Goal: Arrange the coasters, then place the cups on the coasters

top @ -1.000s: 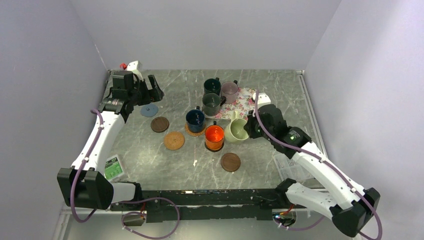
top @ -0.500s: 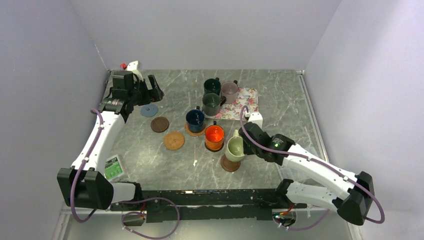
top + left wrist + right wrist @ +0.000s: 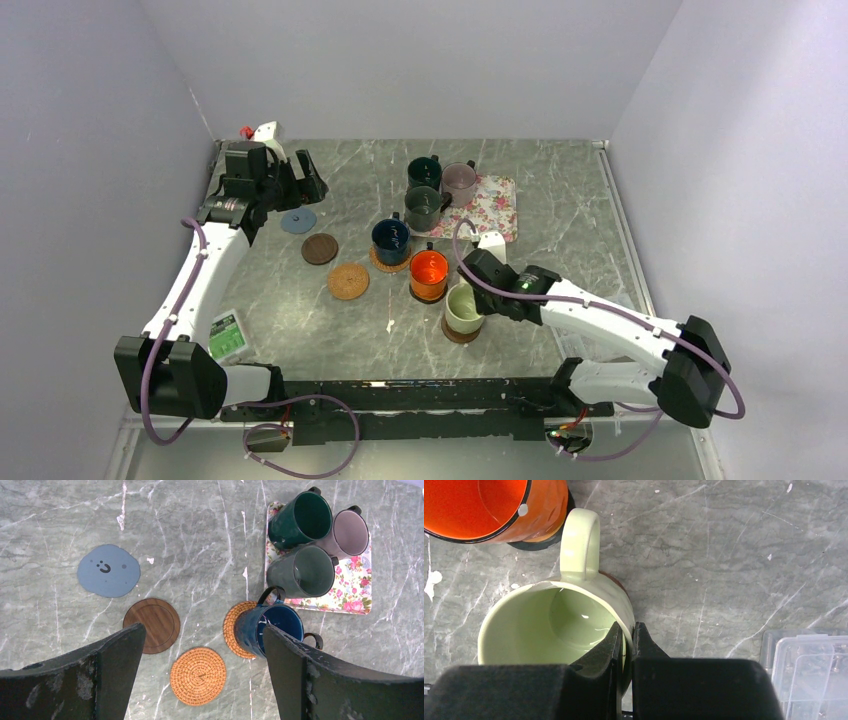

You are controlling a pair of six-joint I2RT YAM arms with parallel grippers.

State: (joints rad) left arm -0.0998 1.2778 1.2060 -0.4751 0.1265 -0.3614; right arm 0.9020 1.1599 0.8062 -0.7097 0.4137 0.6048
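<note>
Showed the left gripper (image 3: 202, 635) at far left, fingers spread wide and gripping nothing, above a grey-blue flat round coaster (image 3: 108, 570), a dark brown wooden disc coaster (image 3: 152, 625) and a tan woven coaster (image 3: 198, 675), all bare. Showed a navy blue mug (image 3: 272, 627) on a second tan woven coaster (image 3: 232, 630). Behind, showed dark green (image 3: 300, 520), dark grey (image 3: 300, 572) and mauve (image 3: 347, 532) mugs clustered at a floral rectangular mat (image 3: 357, 587). Showed an orange mug (image 3: 429, 270) on a black coaster (image 3: 546, 539). Further right, showed a cream mug (image 3: 464, 307) upright on another dark brown coaster (image 3: 460, 333), with the right gripper (image 3: 625, 630) clamped on the rim.

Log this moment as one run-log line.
phase: placing cup | right end effector: shut on cream cup rim, over dark brown coaster | left end effector: open, empty | seated: navy cup, orange cup
</note>
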